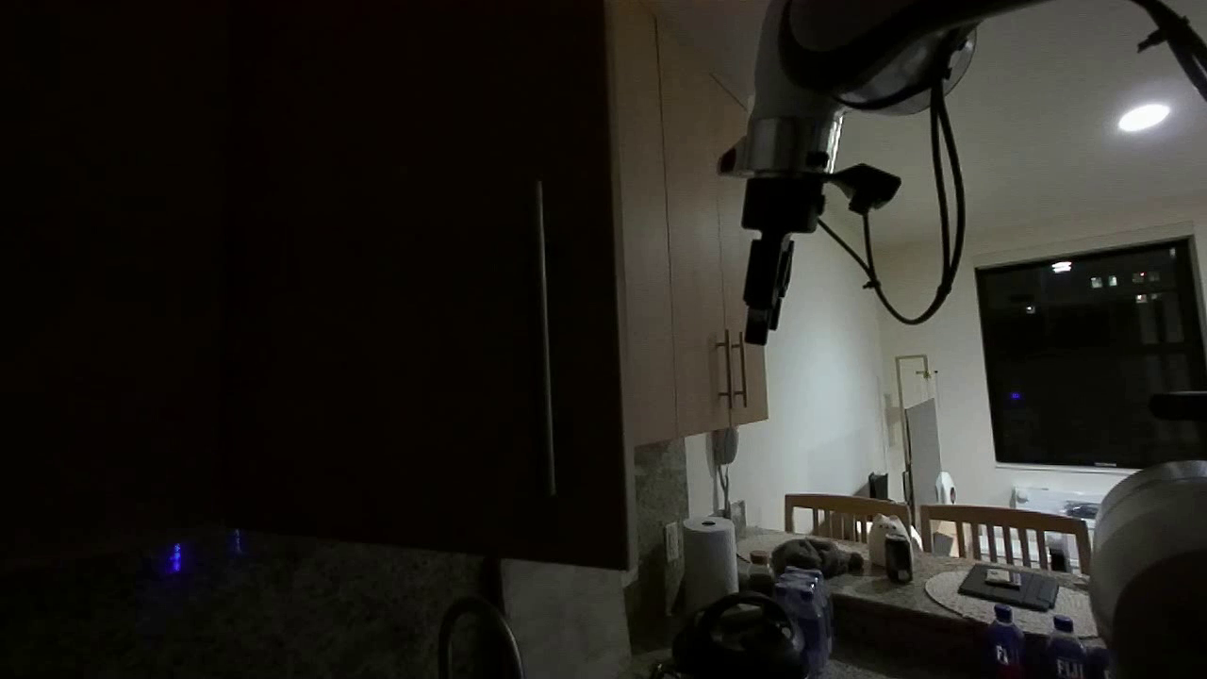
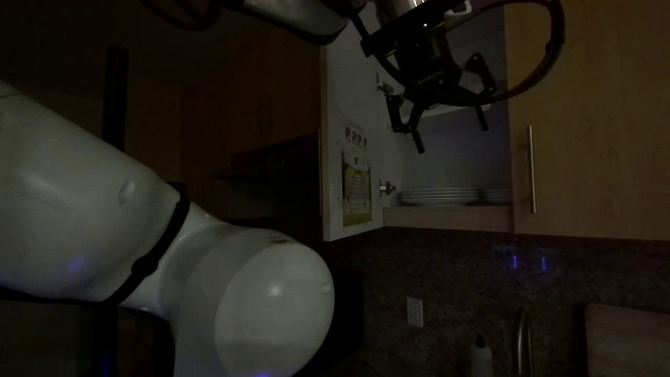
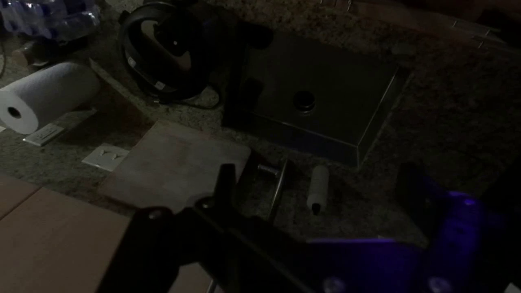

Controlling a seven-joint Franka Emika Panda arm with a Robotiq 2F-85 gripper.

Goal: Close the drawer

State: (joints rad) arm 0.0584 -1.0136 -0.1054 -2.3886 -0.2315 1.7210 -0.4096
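The tall cabinet door stands open. In an exterior view its outer face (image 1: pixel 396 283) is near-black in shadow, with a slim vertical metal bar handle (image 1: pixel 545 339) near its free edge. In an exterior view its pale inner side (image 2: pixel 356 104) shows, with a printed sheet on it and hinges at the cabinet. My gripper (image 2: pixel 451 136) hangs in front of the cabinet opening, on the inner side of the door, with no contact visible. Its fingers are apart and empty; they also show in the wrist view (image 3: pixel 317 175). The gripper also shows beyond the door (image 1: pixel 759 325). I cannot make out the door in the wrist view.
White plates (image 2: pixel 439 196) are stacked inside the cabinet. A closed cabinet door (image 2: pixel 591 131) with a bar handle adjoins the opening. Below are a sink (image 3: pixel 317 89), a faucet (image 3: pixel 279 187), a soap bottle (image 3: pixel 318 187), a cutting board (image 3: pixel 183 162) and a paper towel roll (image 3: pixel 53 93).
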